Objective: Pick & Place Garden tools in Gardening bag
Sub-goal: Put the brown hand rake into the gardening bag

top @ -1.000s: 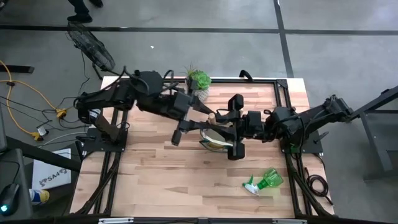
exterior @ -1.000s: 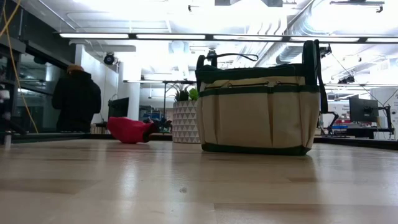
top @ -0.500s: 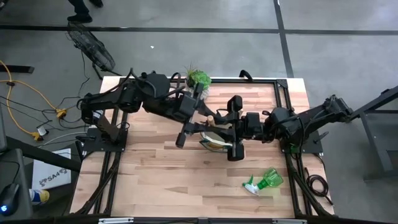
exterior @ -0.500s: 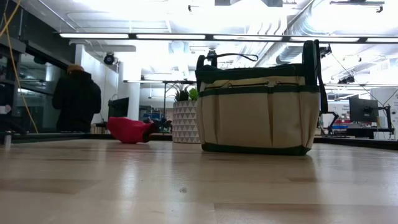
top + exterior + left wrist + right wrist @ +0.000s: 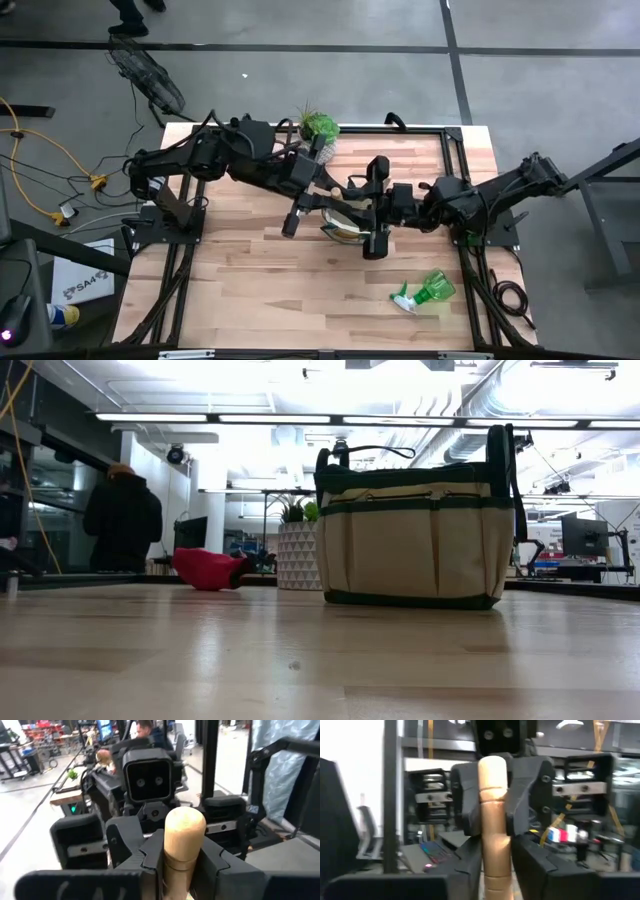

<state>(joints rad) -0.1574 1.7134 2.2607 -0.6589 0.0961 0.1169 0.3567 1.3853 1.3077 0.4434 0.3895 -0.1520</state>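
Observation:
A wooden-handled garden tool (image 5: 340, 188) stands upright in the air over the gardening bag (image 5: 345, 226), held between my two grippers. Its metal head is hidden. My left gripper (image 5: 182, 851) comes from the table's left and is shut on the handle near its rounded top. My right gripper (image 5: 494, 866) comes from the right and is shut on the same handle lower down. The tan bag with green bands (image 5: 415, 530) rests on its base in the middle of the table. A green spray bottle (image 5: 425, 292) lies near the front right. A red glove (image 5: 210, 568) lies far back. My left gripper pinches the handle's upper part (image 5: 183, 857), just below the rounded end, between its two fingers (image 5: 152, 856). The fingers reach in about level from the table's left and lie across the upright handle. The tool is lifted clear. My right gripper pinches the handle's lower part (image 5: 493, 867) between its two fingers (image 5: 470, 866), below the left gripper's fingers. It comes from the table's right, slanting slightly up, across the handle. The handle stands upright with its free end up.
A green succulent in a white pot (image 5: 320, 128) stands at the table's far edge, just behind the left arm. Bare wood lies in front of the bag and at the front left. A person (image 5: 122, 520) stands in the room beyond the table.
My left gripper has barely moved, still close to the right gripper and the wooden handle. The bag, the glove and the spray bottle have stayed where they were.

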